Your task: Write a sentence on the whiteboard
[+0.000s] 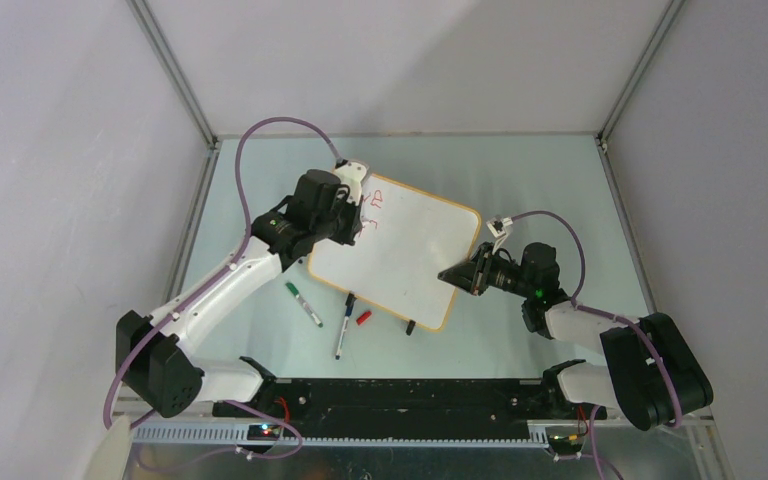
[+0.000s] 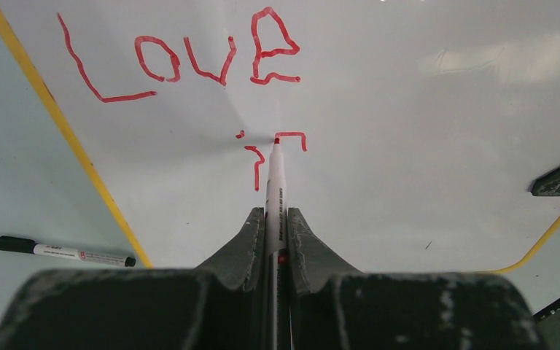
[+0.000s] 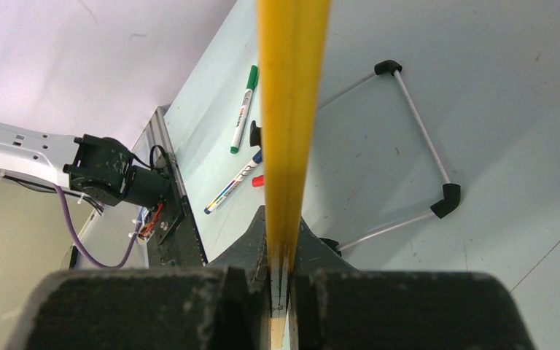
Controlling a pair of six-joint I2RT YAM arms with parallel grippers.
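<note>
Red marker strokes are making up the sentence (image 2: 182, 62) just ahead of your left gripper (image 2: 271, 219). "LOVE" is reading complete on the top line. Below it, right at the pen's tip, a dotted "i" is standing beside a short hooked stroke that looks like the start of the next letter.

Your left gripper is pinching the red marker (image 2: 275, 182) between its closed fingers, with the tip touching the whiteboard (image 2: 423, 146) at that hook. Your right gripper (image 3: 281, 240) is clamping the board's orange-tan frame edge-on, holding the side opposite the writing.

Judging by this, you are working early in line two. Finishing "is" and whatever words follow is what is remaining, and plenty of bare white is lying to the right of the tip and nearer the gripper. A black-capped pen (image 2: 62, 251) is lying off the board, to the left of your left gripper.
</note>
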